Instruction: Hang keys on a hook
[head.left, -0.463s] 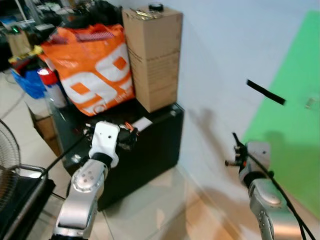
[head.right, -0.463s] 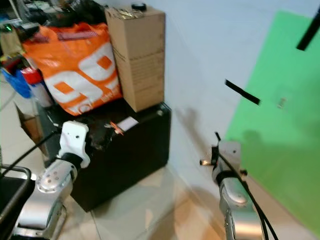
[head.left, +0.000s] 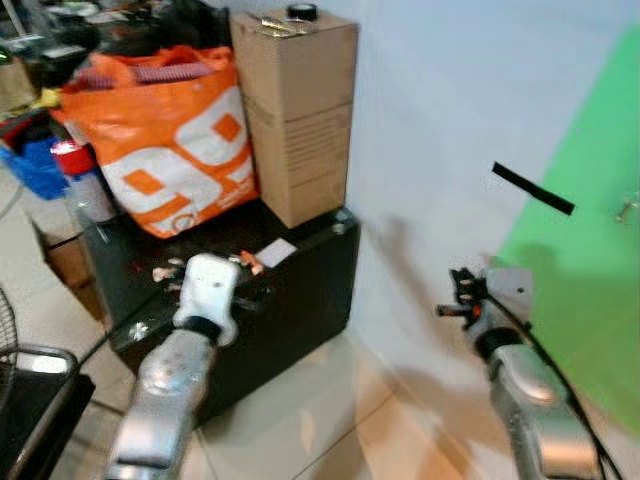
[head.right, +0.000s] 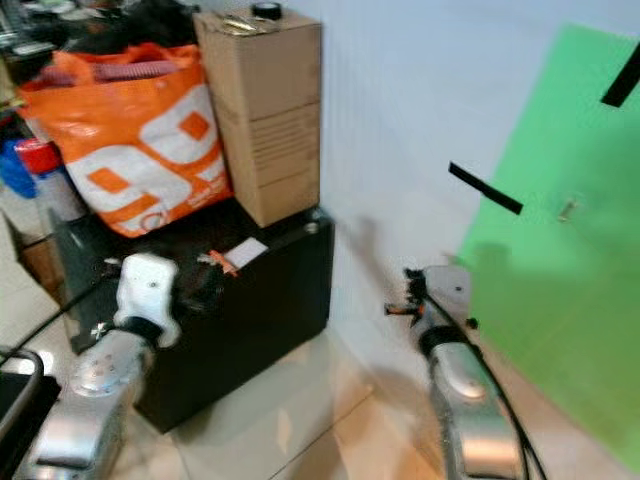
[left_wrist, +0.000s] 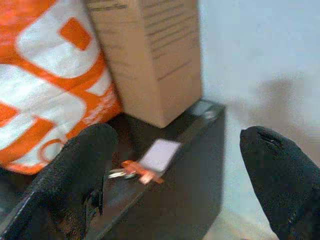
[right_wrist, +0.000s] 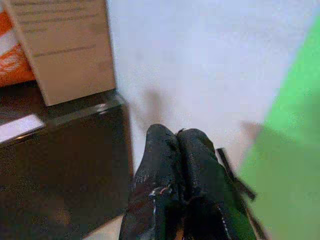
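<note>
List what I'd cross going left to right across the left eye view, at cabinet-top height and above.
orange bag → cardboard box → white wall → black tape strip → green sheet → small hook.

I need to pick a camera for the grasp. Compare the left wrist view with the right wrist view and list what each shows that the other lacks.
Left wrist view alone: the keys with an orange tag on the black case, the orange bag, and the left tool open. Right wrist view alone: the green sheet on the wall and the right tool shut. Both: the cardboard box, the white card, the black case and the white wall.
</note>
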